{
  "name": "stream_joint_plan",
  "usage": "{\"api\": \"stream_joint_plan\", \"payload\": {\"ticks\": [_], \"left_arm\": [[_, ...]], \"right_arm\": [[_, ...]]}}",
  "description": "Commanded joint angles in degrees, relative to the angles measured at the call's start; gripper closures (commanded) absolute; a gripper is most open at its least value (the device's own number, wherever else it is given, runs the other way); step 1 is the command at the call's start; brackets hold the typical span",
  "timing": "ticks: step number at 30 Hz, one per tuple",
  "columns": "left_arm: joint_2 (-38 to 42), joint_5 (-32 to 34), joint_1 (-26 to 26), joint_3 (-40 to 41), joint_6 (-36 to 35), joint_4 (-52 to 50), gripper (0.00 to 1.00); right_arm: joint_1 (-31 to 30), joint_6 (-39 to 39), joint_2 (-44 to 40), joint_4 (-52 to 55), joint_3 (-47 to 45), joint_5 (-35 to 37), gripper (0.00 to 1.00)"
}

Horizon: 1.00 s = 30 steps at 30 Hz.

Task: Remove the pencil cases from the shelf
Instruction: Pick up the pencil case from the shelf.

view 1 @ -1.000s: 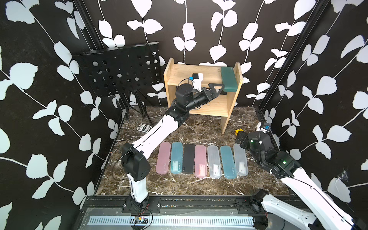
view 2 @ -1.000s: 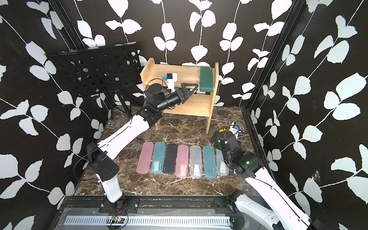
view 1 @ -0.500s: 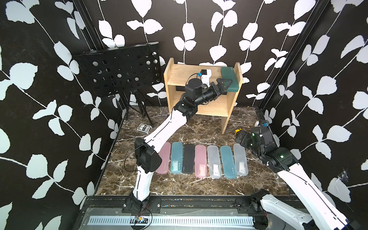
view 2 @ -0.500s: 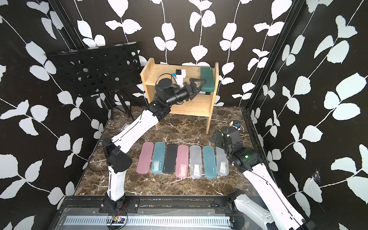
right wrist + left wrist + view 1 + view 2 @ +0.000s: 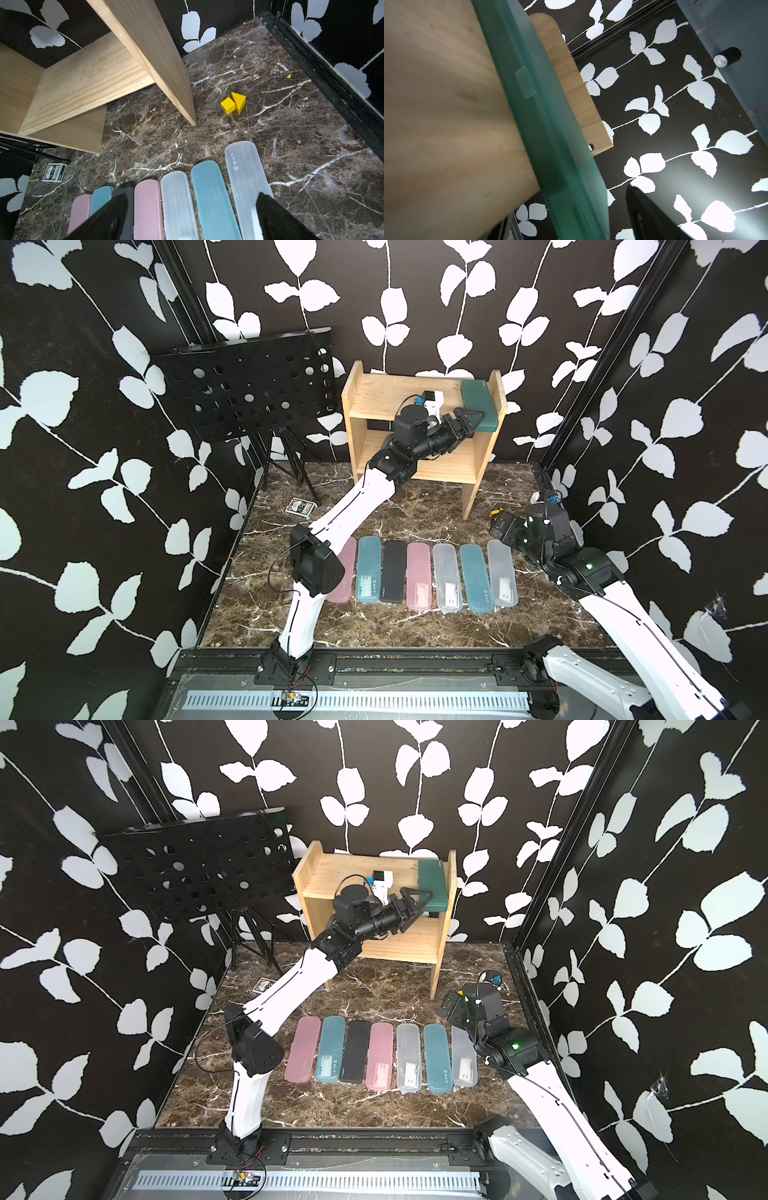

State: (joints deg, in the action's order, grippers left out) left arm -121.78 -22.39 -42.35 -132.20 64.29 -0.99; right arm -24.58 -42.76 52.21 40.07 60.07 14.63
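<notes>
At the top tier's right end, we find the left gripper [image 5: 473,418] with jaws parted about the near end of the dark green pencil case [image 5: 480,403]; nothing is clamped. Its wrist view shows one finger [image 5: 652,218] clear of the case, which is frosted and has a small side clasp. The opposite finger just shows at the bottom edge, left of the case. That case lies against the shelf [image 5: 386,396] side panel. We note the right gripper [image 5: 192,196] fully parted and empty over seven cases [image 5: 419,572] rowed on the marble floor [image 5: 415,626]. The left arm [image 5: 357,506] cuts off the end pink case [image 5: 348,572].
</notes>
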Motion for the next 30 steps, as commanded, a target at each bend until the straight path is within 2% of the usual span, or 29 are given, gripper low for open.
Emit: {"api": "stream_joint_plan", "payload": {"ticks": [1, 8, 12, 16, 21, 27, 30], "left_arm": [[-0.5, -0.2, -0.1, -2.9, 0.9, -0.8, 0.24], [-1.0, -0.3, -0.1, -2.9, 1.4, 0.2, 0.48], [0.1, -0.4, -0.1, -1.1, 1.2, 0.7, 0.53], [2.0, 0.2, -0.1, 2.6, 1.2, 2.8, 0.68], [4.7, 0.2, 0.1, 7.9, 0.9, 6.4, 1.0], [9.9, -0.6, 0.9, 16.3, -1.5, 9.9, 1.0], [13.6, -2.5, 1.4, 23.4, -2.4, 16.2, 1.0]], "right_arm": [[0.3, 1.1, 0.5, -0.8, -0.1, -1.4, 0.01], [0.5, 1.0, -0.1, -0.1, -0.6, -1.4, 0.01], [0.5, 0.8, -0.2, -0.4, -1.1, -1.5, 0.01], [0.6, 0.7, -0.1, -0.5, -1.1, -2.2, 0.01], [0.5, 1.2, -0.1, -0.7, -1.1, -2.5, 0.01], [0.5, 2.3, -0.4, -2.7, -0.9, -3.1, 0.01], [0.5, 4.7, -1.1, -5.3, -0.6, -5.6, 0.01]]}}
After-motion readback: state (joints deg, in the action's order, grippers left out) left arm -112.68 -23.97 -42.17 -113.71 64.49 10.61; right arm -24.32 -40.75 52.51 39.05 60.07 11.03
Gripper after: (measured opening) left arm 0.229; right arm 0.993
